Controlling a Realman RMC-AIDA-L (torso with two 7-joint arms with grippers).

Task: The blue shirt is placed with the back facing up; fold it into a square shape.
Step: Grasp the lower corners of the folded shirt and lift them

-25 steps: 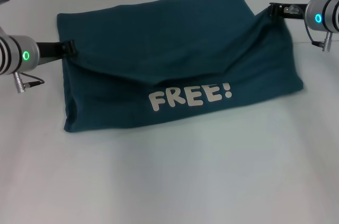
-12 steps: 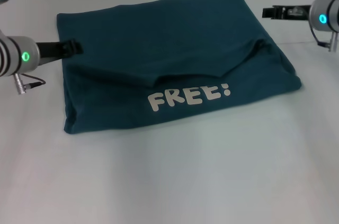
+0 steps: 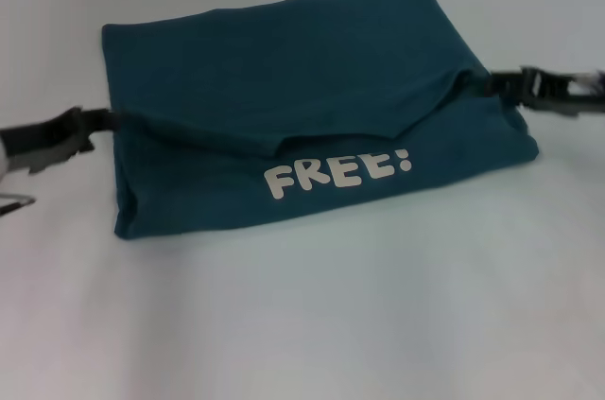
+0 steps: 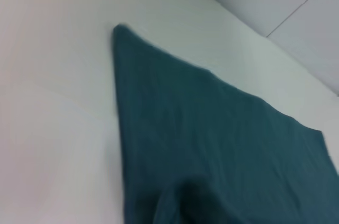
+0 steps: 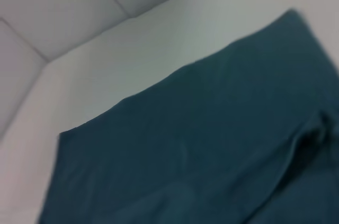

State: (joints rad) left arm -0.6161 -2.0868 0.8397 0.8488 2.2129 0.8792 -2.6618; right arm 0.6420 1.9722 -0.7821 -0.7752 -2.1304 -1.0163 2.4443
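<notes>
Blue shirt [image 3: 302, 88] lies mid-table on the white table [image 3: 312, 324], already a wide rectangle, with a folded-over flap across its near half and the pale "FREE!" print [image 3: 337, 173] showing at 6 o'clock of the cloth. Change over the last second: the right corner, held up a second ago, was down and slack half a second ago with the right gripper drawn back from the cloth; now both are above the fold line again. Left gripper [image 3: 95, 122] moves above the shirt's 9 o'clock edge, right gripper [image 3: 510, 86] above the 3 o'clock edge where the flap bunches. Both are motion-blurred; cannot tell whether fingers are spread or pinched on fabric. The flap edge and the print have not shifted since the half-second frame. Judgement: one fold is laid and released, and the arms are re-approaching for a fresh hold at the side edges, probably for the next fold toward a square. The piece is still wider than deep, so not finished. Wrist views show only cloth and table.
</notes>
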